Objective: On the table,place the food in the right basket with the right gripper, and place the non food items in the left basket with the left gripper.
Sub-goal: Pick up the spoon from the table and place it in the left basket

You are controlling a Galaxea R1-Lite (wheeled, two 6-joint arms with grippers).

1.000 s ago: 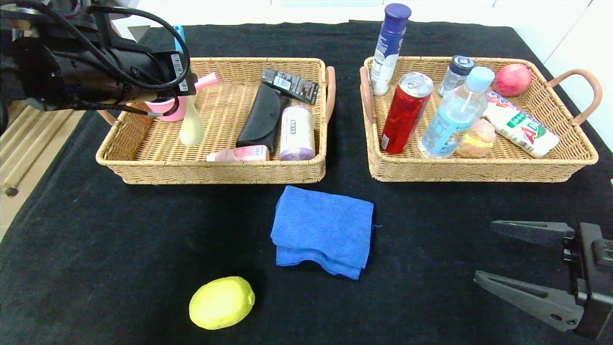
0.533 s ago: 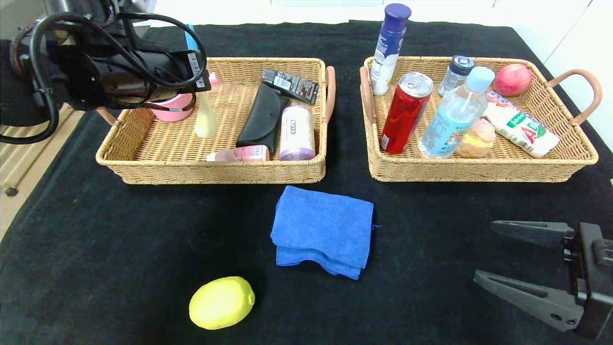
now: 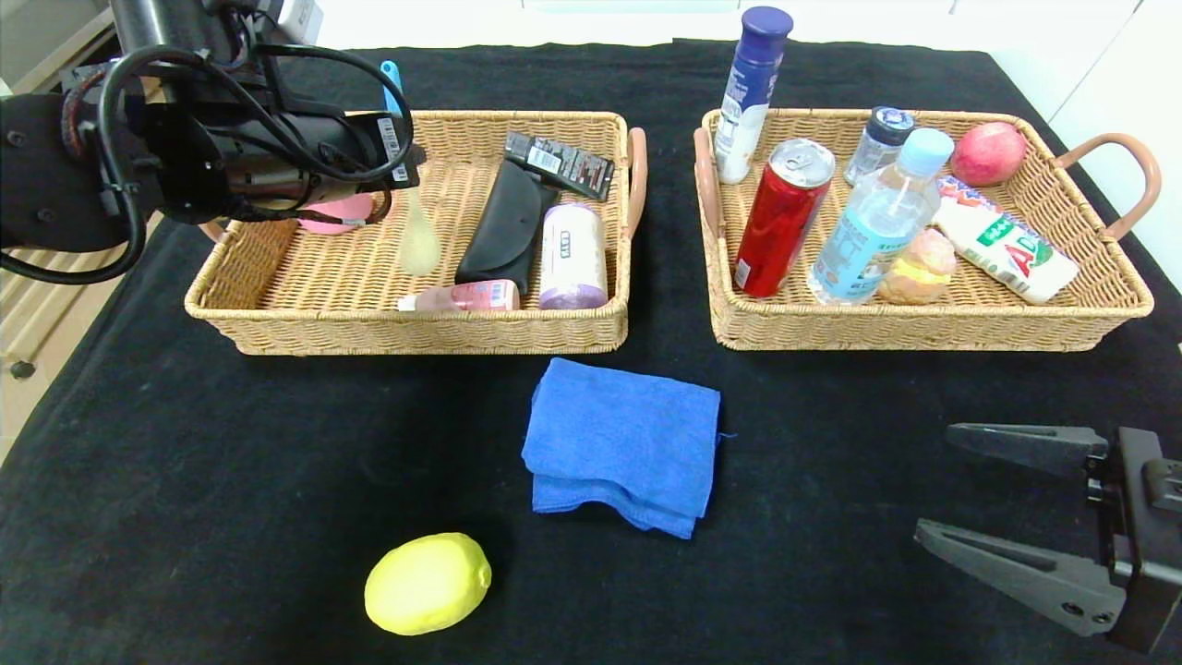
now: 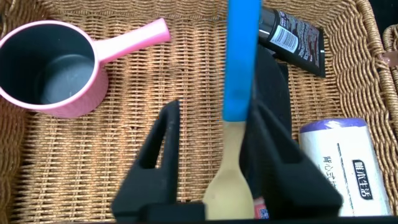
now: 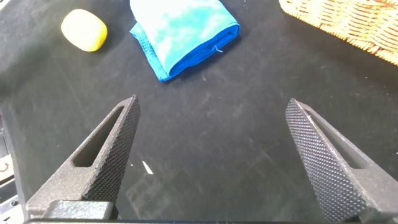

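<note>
- Found the left gripper (image 4: 214, 112) at upper left over the left basket (image 3: 406, 334), jaws parted, with a gap beside the spoon (image 4: 241, 62) and no clamp on it.
- Saw that spoon upright between the fingers, teal handle up, bowl down over the wicker floor. Judged a straight drop enough.
- Noted lemon (image 3: 428, 584) at lower left and blue cloth (image 3: 621, 443) at centre, both outside the baskets.
- Noted the right gripper (image 3: 934, 483) at lower right, spread wide and holding nothing.

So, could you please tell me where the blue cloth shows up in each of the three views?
Head view: blue cloth at centre, on the table before the baskets.
Left wrist view: not in it.
Right wrist view: along the top edge, beyond the open jaws.
Shared landmark: the lemon, lying beside the cloth.
</note>
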